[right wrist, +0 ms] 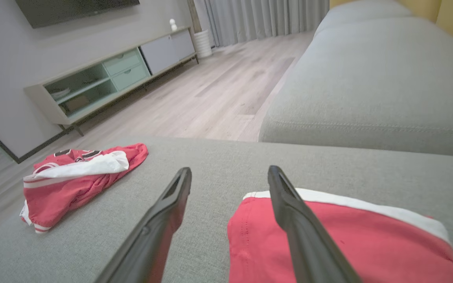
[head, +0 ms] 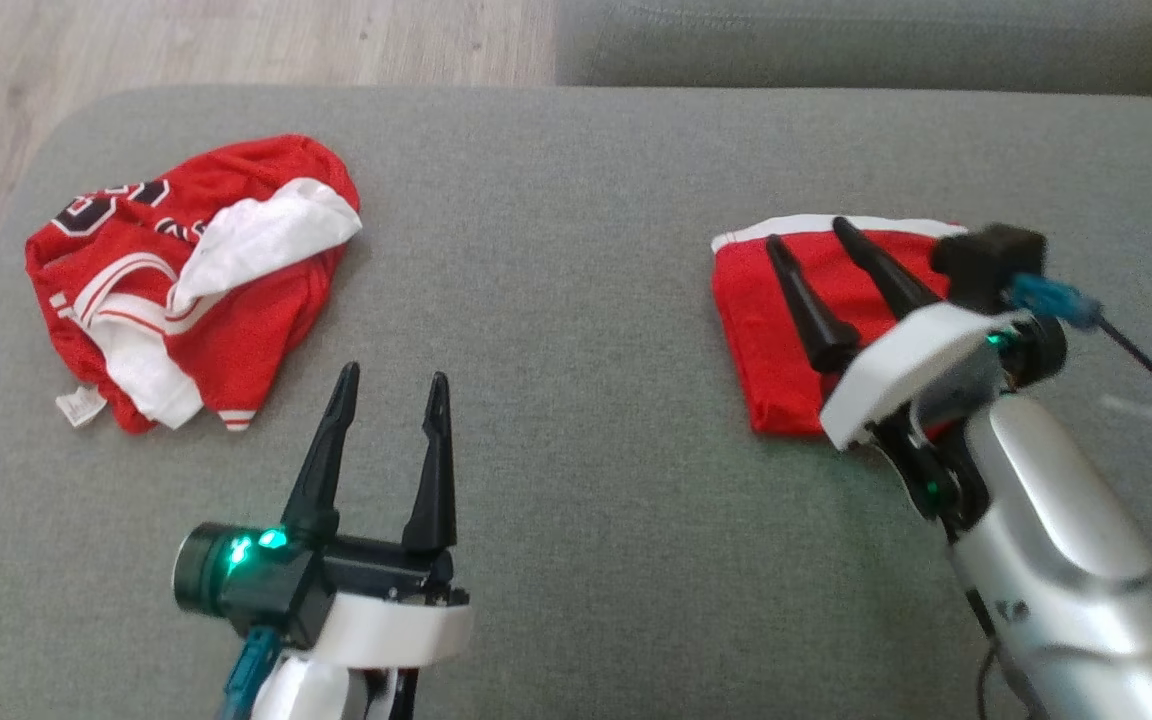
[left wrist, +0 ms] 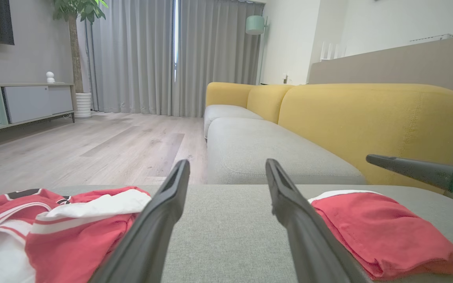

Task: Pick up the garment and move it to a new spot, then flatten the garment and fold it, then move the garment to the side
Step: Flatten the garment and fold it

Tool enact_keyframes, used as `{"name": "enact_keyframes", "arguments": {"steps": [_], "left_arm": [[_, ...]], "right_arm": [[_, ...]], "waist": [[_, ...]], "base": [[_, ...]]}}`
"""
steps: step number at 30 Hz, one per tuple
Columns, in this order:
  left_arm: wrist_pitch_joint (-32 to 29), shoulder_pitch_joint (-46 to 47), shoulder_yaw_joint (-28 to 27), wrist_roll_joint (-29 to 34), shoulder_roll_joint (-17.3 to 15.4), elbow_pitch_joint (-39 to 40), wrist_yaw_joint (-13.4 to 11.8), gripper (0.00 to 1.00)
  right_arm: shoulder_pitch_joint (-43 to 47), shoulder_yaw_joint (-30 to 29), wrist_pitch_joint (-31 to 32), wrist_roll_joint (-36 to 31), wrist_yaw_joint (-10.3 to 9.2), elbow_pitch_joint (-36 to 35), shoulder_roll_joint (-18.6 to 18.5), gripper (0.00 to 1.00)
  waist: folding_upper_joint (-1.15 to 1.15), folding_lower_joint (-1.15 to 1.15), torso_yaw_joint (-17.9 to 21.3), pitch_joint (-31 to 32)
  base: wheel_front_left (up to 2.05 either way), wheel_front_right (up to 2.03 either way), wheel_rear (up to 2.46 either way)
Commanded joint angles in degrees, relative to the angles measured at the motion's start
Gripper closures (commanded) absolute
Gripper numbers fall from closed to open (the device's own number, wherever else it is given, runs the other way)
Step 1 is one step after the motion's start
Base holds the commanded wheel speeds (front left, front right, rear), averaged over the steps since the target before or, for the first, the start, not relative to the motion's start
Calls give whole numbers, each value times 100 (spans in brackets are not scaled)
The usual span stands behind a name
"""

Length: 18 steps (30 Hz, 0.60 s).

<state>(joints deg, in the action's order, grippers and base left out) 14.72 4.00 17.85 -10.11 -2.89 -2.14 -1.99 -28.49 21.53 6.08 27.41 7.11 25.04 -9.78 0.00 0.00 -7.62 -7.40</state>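
Now our right hand (head: pixel 805 231) (spread wide, empty) could snag the folded red garment (head: pixel 766 350) on lifting off, spoiling the fold.

Soft, even daylight comes through the curtains (left wrist: pixel 140 55); shadows are faint. The head view is grainy; wrist views bend at the edges.

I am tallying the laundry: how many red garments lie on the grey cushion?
2. A crumpled jersey at the left of the cushion, a folded garment at its right. None seems hidden.
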Motion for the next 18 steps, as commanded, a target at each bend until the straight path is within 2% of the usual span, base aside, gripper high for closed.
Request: {"name": "enact_keyframes", "arguments": {"steps": [1,5,10,12,18], "left_arm": [[28,-30,-198,-19,2,214,-56,0],[28,-238,-331,-16,2,247,-158,0],[28,-660,-569,58,2,323,-259,0],[28,-850,-642,141,-2,354,-282,0],[28,-1317,-841,265,-4,467,-309,0]], "right_arm": [[116,6,-283,-31,37,-289,-65,0],[639,-129,-1042,-265,37,-527,-294,0],[1422,-314,-1864,-539,37,-677,-323,0],[1700,-382,-2018,-739,37,-714,-307,0],[2430,-855,-2104,-1108,37,-887,61,0]], "waist": [[0,0,20,108],[0,0,111,362],[0,0,281,732],[0,0,346,830],[0,0,459,997]], "base": [[0,0,0],[0,0,0],[0,0,0],[0,0,0],[0,0,0]]}}
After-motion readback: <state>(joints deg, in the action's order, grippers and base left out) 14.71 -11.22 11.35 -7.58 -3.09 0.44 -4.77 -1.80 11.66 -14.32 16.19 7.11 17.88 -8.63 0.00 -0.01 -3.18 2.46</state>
